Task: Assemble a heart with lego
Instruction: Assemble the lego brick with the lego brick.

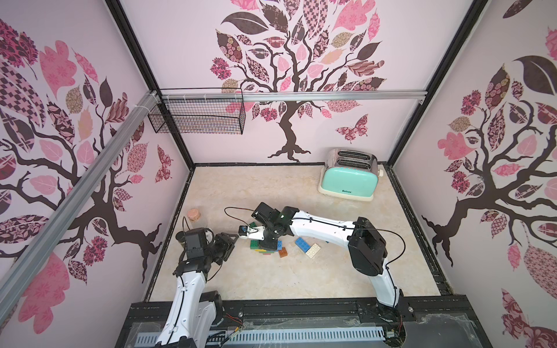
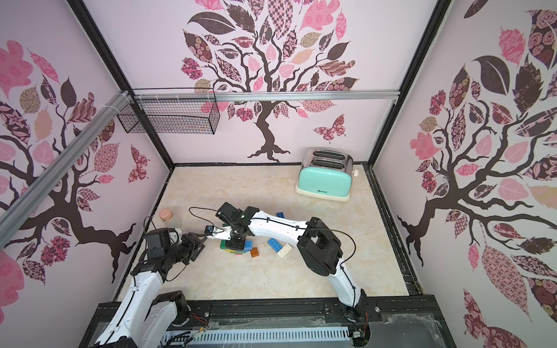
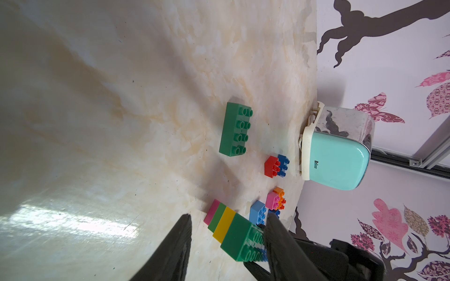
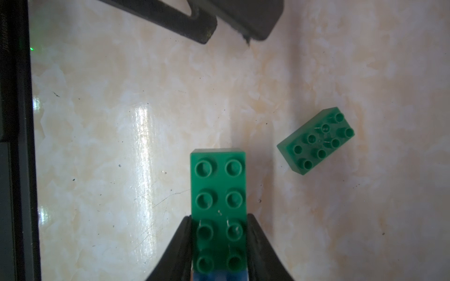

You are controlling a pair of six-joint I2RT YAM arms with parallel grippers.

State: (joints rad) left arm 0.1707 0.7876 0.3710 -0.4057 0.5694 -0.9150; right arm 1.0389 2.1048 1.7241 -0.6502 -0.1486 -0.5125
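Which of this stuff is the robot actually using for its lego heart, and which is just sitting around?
Part of the job: brick stack held in the right claw, loose green brick, blue brick, white brick, orange brick, red brick.

Just lying about: toaster, corked jar, wire basket on the wall.

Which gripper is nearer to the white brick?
Right. The right gripper grips the stack near the white brick; the left gripper is on the stack's far side, farther away.
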